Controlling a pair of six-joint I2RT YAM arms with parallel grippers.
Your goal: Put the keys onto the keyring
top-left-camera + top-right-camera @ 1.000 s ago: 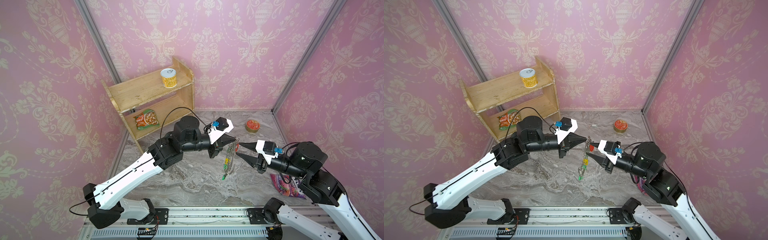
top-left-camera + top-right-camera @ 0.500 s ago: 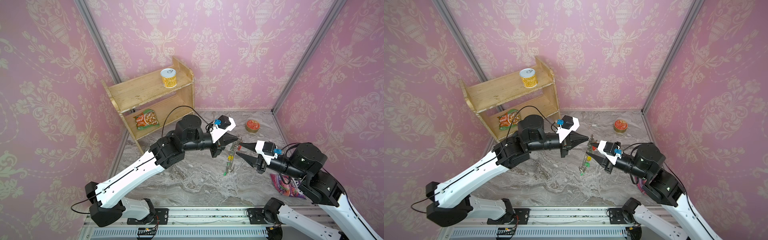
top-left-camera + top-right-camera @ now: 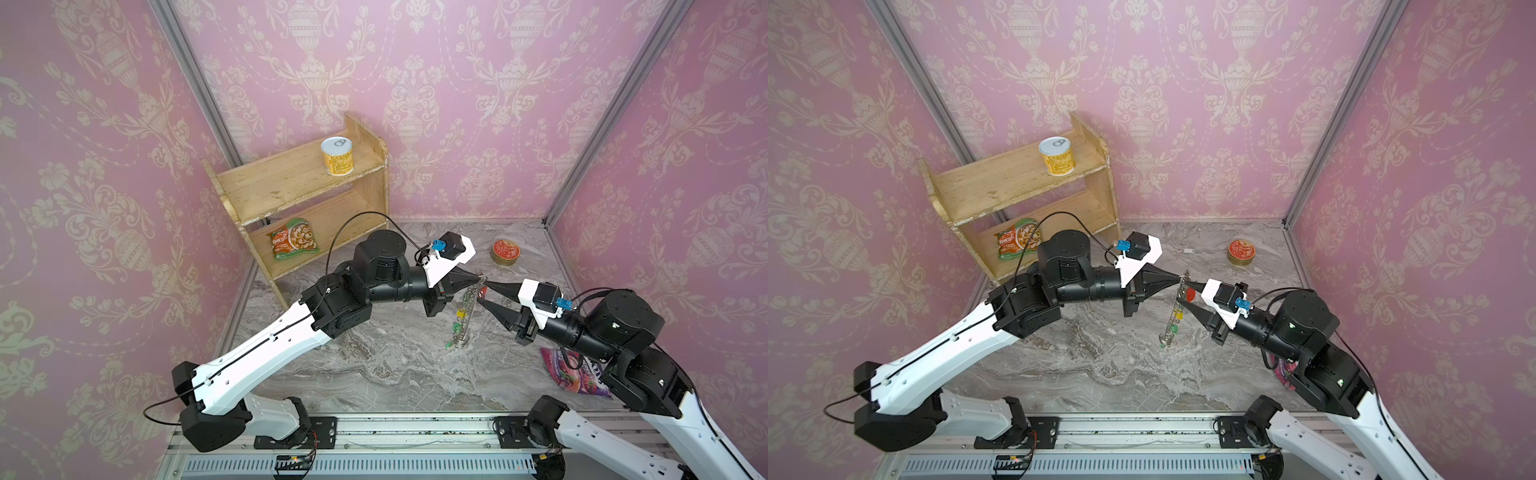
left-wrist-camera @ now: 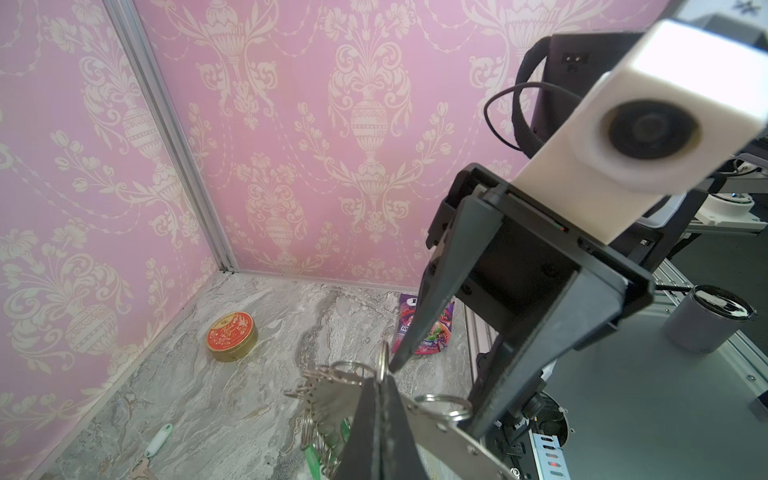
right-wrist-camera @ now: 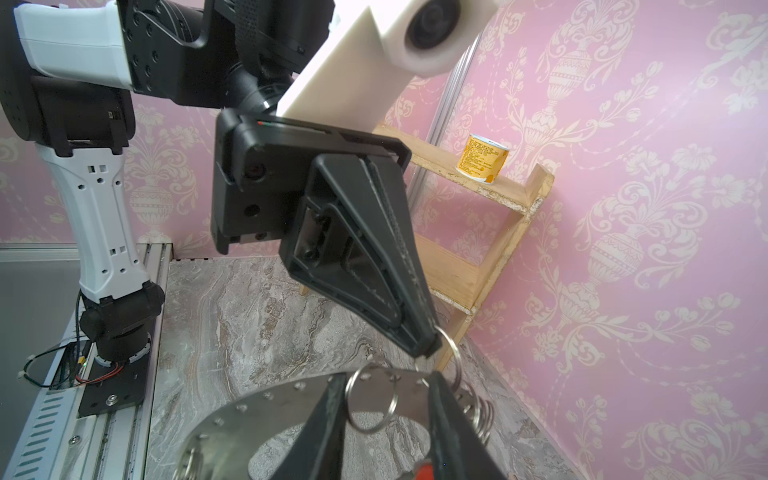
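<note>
The keyring [image 3: 468, 316] hangs edge-on above the marble floor between both grippers, in both top views [image 3: 1177, 312]. Keys with green [image 3: 454, 328], yellow [image 3: 460, 311] and red [image 3: 482, 293] tags dangle from it. My left gripper [image 4: 381, 376] is shut on a wire loop [image 4: 381, 356] at the keyring's upper rim [image 4: 440, 428]. My right gripper [image 5: 386, 376] faces it with its jaws partly apart over the grey rim [image 5: 257, 411], and a free wire loop [image 5: 370, 401] shows in the gap. Another key with a pale tag [image 4: 158, 437] lies on the floor [image 3: 1188, 251].
A round red-topped tin [image 3: 505, 252] sits at the back right of the floor. At the back left stands a wooden shelf [image 3: 307, 199] with a yellow can [image 3: 336, 156] on top and a snack bag [image 3: 294, 244] below. Under my right arm lies a purple packet [image 3: 575, 372].
My left gripper has shifted slightly right with the keyring, whose lower end has swung a little. The right gripper's jaws have narrowed somewhat.
</note>
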